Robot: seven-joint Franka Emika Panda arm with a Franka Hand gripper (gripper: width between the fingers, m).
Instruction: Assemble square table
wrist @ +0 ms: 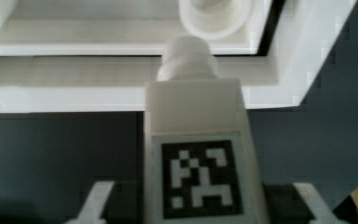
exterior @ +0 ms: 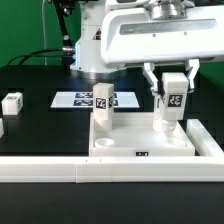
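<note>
The white square tabletop [exterior: 150,143] lies with its sockets up behind the border wall. One white tagged leg [exterior: 104,105] stands upright in its corner at the exterior view's left. My gripper [exterior: 172,100] is shut on a second tagged leg [exterior: 173,102] and holds it upright over the corner at the exterior view's right. In the wrist view this leg [wrist: 197,130] fills the middle between my fingers [wrist: 98,200]. Its narrow tip sits just short of a round socket [wrist: 215,18] in the tabletop's rim [wrist: 87,70]. Whether the tip touches the socket I cannot tell.
A loose white leg [exterior: 12,103] lies on the black table at the exterior view's left, and another part [exterior: 1,128] shows at the edge. The marker board [exterior: 78,100] lies behind the tabletop. The long white L-shaped border wall [exterior: 60,170] runs along the front.
</note>
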